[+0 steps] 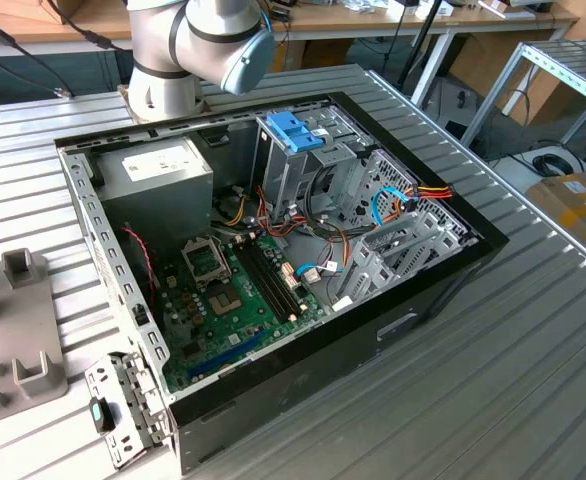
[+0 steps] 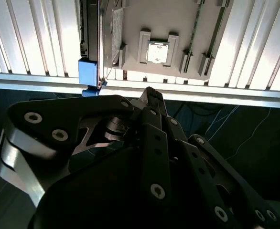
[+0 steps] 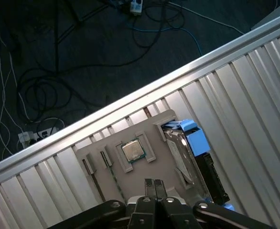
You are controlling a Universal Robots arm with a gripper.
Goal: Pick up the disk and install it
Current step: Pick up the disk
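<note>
Fingers: I see the two fingertips (image 3: 150,184) pressed together, with nothing pinched between them.
Gripper: my gripper (image 3: 154,182) hangs above the grey holder (image 3: 102,174), tips pointing down at it and touching nothing. In the second wrist view the gripper (image 2: 152,94) has its black links folded in toward the closed tips.
Disk: the disk (image 3: 193,139) stands on its edge in a slot at one end of the holder, blue frame toward the table's rail. It is near the gripper but apart from it. In the second wrist view the disk (image 2: 88,71) again sits at the holder's end.
Chip: a square chip (image 3: 132,150) lies flat in a pocket in the middle of the holder, just beside the disk.
Arm: the arm (image 1: 198,40) rises from its base on the slatted table (image 1: 493,380), its big joint bent.
Computer case: the open computer case (image 1: 273,270) sits to the exterior view's right of the holder (image 1: 18,340).
</note>
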